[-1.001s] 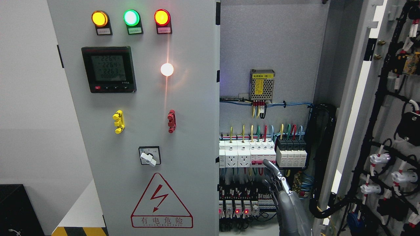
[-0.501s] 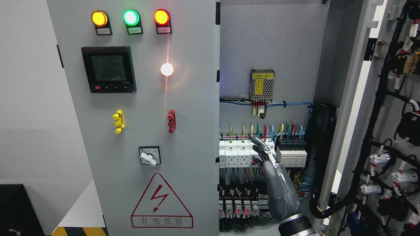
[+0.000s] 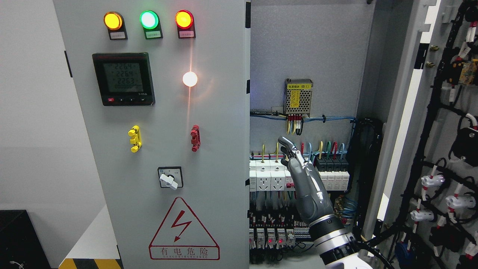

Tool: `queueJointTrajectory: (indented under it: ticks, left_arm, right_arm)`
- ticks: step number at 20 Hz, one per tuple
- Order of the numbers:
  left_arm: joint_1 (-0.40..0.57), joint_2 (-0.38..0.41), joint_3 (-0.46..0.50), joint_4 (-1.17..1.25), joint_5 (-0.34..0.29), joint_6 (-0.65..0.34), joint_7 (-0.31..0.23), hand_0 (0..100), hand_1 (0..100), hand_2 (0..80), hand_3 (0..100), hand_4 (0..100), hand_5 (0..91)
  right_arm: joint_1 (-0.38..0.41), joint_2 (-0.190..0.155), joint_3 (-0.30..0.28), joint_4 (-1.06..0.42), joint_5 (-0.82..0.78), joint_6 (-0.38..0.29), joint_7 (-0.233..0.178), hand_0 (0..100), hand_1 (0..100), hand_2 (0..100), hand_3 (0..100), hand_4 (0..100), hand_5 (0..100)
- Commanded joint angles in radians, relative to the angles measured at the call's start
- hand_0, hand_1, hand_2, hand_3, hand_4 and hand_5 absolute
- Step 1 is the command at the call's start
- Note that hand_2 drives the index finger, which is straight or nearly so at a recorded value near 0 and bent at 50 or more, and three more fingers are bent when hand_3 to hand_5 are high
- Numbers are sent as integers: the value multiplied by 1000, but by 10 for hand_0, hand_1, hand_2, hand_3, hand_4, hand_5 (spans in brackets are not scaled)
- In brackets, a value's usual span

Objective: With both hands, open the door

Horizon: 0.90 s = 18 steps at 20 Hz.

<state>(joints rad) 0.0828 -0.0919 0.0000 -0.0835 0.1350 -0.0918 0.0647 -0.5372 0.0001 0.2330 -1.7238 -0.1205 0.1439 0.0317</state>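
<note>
The grey cabinet's left door (image 3: 168, 149) stands shut, carrying three pilot lamps, a meter, a yellow handle (image 3: 134, 139), a red handle (image 3: 195, 138) and a rotary switch (image 3: 170, 178). The right door (image 3: 429, 130) is swung wide open at the picture's right, its wired inner side facing me. My right hand (image 3: 289, 149) rises from the bottom right inside the open half, fingers extended and relaxed, holding nothing, in front of the breaker row (image 3: 298, 175). It is right of the left door's inner edge (image 3: 248, 149). The left arm is out of view.
Inside the cabinet are a power supply module (image 3: 298, 96), coloured wires, white sockets and terminal rows with red LEDs (image 3: 274, 241). A black cable bundle (image 3: 368, 179) runs down beside the hinge post. A black box (image 3: 16, 239) sits at lower left.
My right hand has climbed from the bottom edge up and slightly left, from below the breakers to in front of them. More of the forearm and wrist now shows.
</note>
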Motion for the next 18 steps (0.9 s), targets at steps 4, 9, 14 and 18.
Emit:
queueJointTrajectory:
  ticks: [4, 9, 14, 18]
  left_arm:
    - [0, 0, -34, -1, 0, 0, 0, 0, 0, 0, 0, 0, 0]
    - [0, 0, -34, -1, 0, 0, 0, 0, 0, 0, 0, 0, 0]
    - [0, 0, -34, 1, 0, 0, 0, 0, 0, 0, 0, 0, 0]
    - [0, 0, -34, 1, 0, 0, 0, 0, 0, 0, 0, 0, 0]
  right_arm:
    - [-92, -6, 3, 171, -96, 32, 2, 191, 0, 0, 0, 0, 0]
    - [-110, -6, 2, 196, -134, 45, 28, 191, 0, 0, 0, 0, 0]
    - [-135, -8, -11, 231, -139, 45, 103, 191, 0, 0, 0, 0, 0]
    - [-145, -29, -21, 239, -155, 68, 105, 190, 0, 0, 0, 0, 0]
